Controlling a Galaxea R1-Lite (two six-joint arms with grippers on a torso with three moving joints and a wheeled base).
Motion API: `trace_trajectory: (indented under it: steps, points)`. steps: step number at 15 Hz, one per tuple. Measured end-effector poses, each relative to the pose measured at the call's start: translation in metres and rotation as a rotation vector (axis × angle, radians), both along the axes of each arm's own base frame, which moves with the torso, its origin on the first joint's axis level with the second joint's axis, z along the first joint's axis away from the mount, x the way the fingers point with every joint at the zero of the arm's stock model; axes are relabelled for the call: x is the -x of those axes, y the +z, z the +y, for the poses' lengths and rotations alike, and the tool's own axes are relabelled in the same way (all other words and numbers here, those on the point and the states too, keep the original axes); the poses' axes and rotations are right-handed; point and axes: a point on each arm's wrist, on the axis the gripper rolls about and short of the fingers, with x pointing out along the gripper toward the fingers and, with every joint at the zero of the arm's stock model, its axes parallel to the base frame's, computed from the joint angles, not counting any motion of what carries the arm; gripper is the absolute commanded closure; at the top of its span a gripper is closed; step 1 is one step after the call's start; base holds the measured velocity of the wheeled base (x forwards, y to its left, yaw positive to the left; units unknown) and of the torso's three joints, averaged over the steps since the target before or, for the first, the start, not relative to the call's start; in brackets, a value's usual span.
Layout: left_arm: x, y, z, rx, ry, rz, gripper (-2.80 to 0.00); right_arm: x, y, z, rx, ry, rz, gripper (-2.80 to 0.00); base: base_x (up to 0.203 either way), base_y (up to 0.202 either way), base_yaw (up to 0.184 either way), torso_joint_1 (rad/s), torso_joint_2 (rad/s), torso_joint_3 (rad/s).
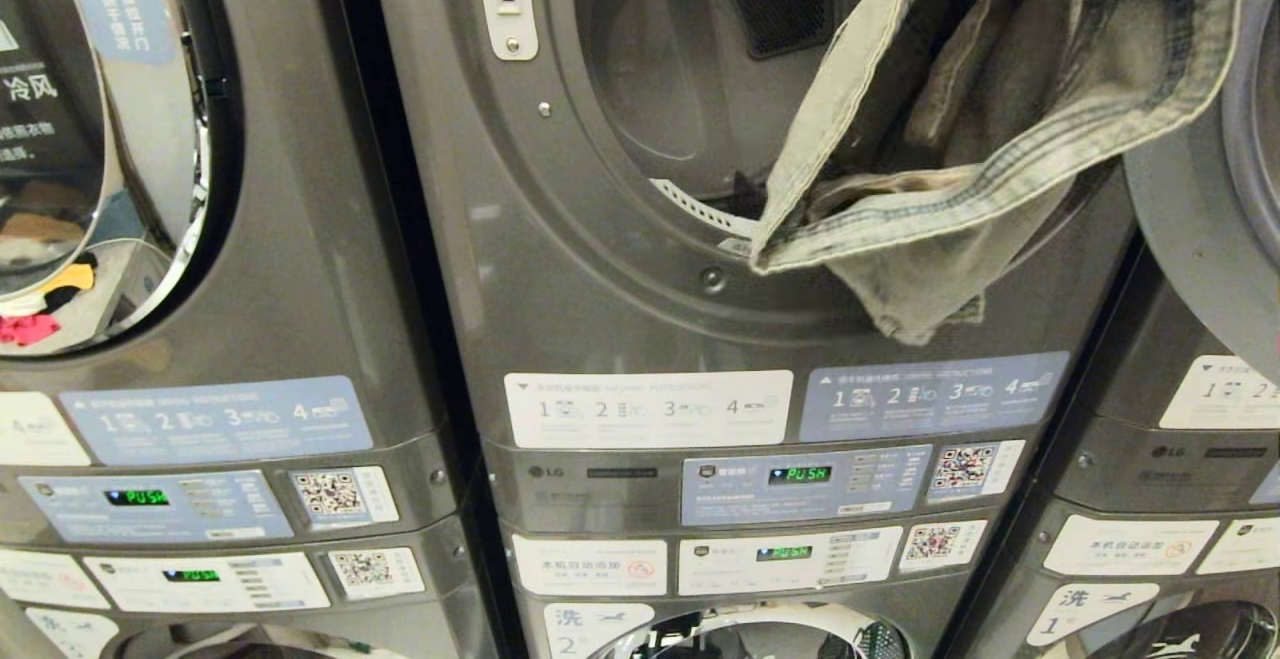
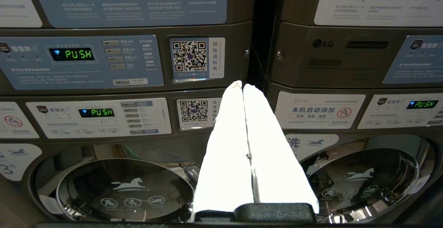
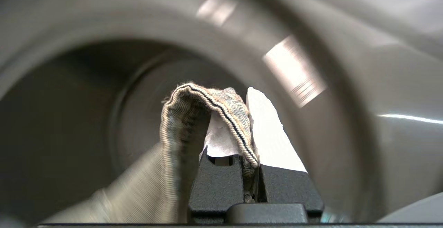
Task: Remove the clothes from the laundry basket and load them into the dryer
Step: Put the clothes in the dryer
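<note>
1. While it hangs across the open mouth of the middle dryer (image 1: 620, 139), the garment (image 1: 960, 139) shows faded grey-beige denim with pale stitched seams — one fold droops below the door ring.
2. At the right wrist, the right gripper (image 3: 242, 117) points into the dark drum, its white fingers (image 3: 273, 131) clamped tight on a seamed edge of the cloth (it drapes over one finger).
3. Low before the control panels (image 2: 83, 62), the left gripper (image 2: 243, 89) sits level — fingertips pressed together, holding nothing.
</note>
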Motion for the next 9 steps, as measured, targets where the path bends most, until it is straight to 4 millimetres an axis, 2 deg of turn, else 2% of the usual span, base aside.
trace_trajectory:
  steps: [4, 9]
  points:
    - [0.000, 0.000, 0.000, 0.000, 0.001, 0.000, 0.00, -0.030, -0.011, 0.018, -0.087, -0.048, -0.016, 0.00, 0.000, 0.000, 0.000, 0.000, 0.00, 0.000]
    - [0.000, 0.000, 0.000, 0.000, 0.000, 0.000, 0.00, -0.080, -0.042, 0.037, -0.145, -0.085, 0.004, 0.00, 0.000, 0.000, 0.000, 0.000, 0.00, 0.000]
